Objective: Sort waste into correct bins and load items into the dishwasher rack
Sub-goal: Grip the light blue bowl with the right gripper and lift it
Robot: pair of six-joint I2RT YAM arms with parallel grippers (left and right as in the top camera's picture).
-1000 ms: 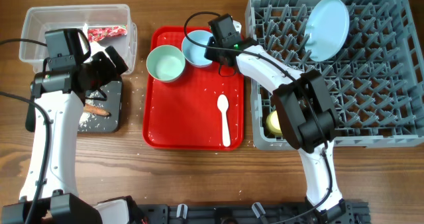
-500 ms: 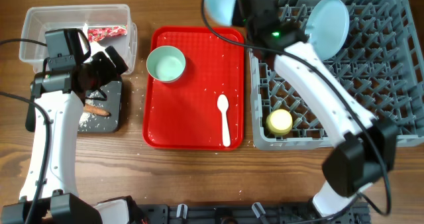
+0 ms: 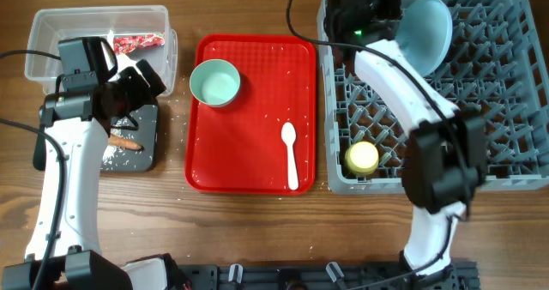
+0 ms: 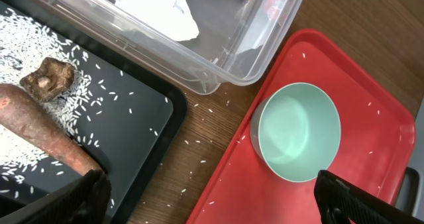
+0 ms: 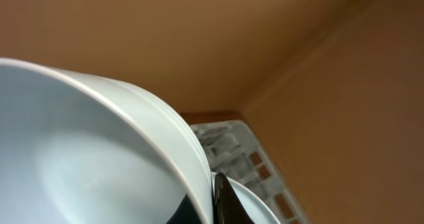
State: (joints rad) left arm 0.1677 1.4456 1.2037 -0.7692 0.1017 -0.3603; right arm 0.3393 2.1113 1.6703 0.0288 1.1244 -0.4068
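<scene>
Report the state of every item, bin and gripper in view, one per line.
pale blue plate: standing tilted in the rack
pale blue bowl: gripped at its rim by the right gripper
pale green-white bowl: upright on the red tray
white spoon: flat on the red tray
yellow cup: in the rack
red wrapper: in the clear tub
tissue: in the clear tub
carrot: on the black tray
left gripper: open, empty

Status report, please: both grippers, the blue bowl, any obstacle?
Left gripper open, empty, by black tray. Right gripper shut on pale blue bowl, over dishwasher rack. Pale blue plate close beside.
</scene>
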